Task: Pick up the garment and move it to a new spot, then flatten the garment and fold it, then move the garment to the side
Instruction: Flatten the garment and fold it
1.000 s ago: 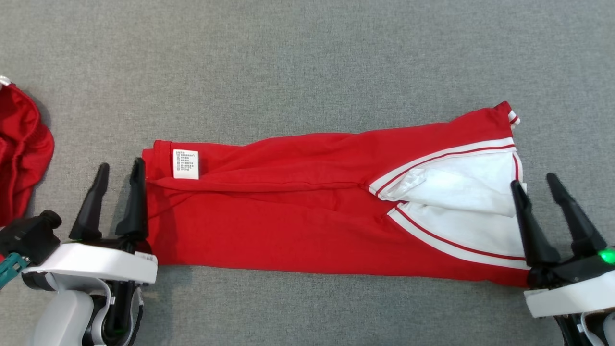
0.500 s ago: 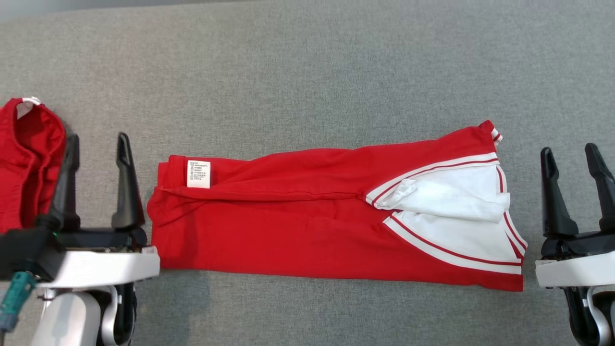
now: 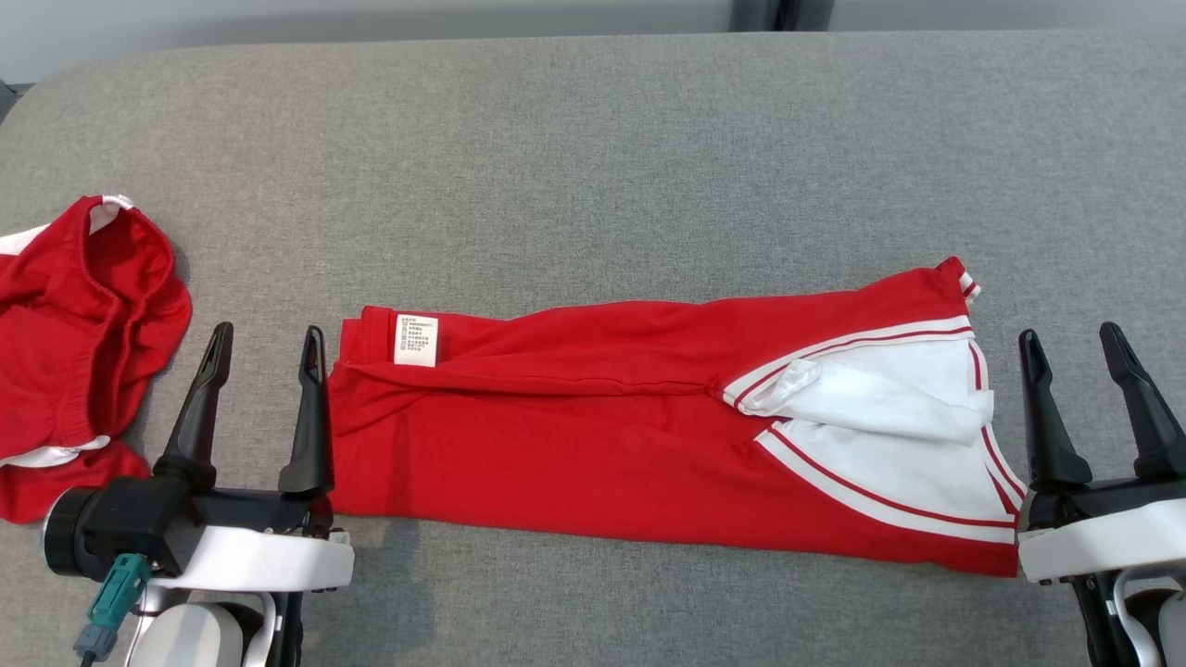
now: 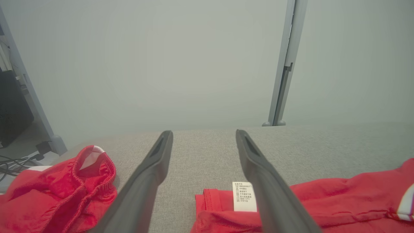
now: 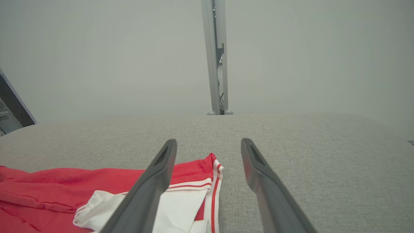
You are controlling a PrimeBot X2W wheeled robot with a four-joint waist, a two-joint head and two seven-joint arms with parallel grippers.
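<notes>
The garment [image 3: 593, 435] lies stretched lengthwise across the table [image 3: 593, 139]. My left gripper [image 3: 269, 329] and right gripper [image 3: 1068, 332] flank its ends, jaws wide, empty. I should pinch matching corners evenly for a square fold.

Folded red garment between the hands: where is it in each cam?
Head view: folded red garment across the centre, between left hand and right hand.
Left wrist view: lower right.
Right wrist view: lower left.
Shared landmark: its white striped end.
</notes>
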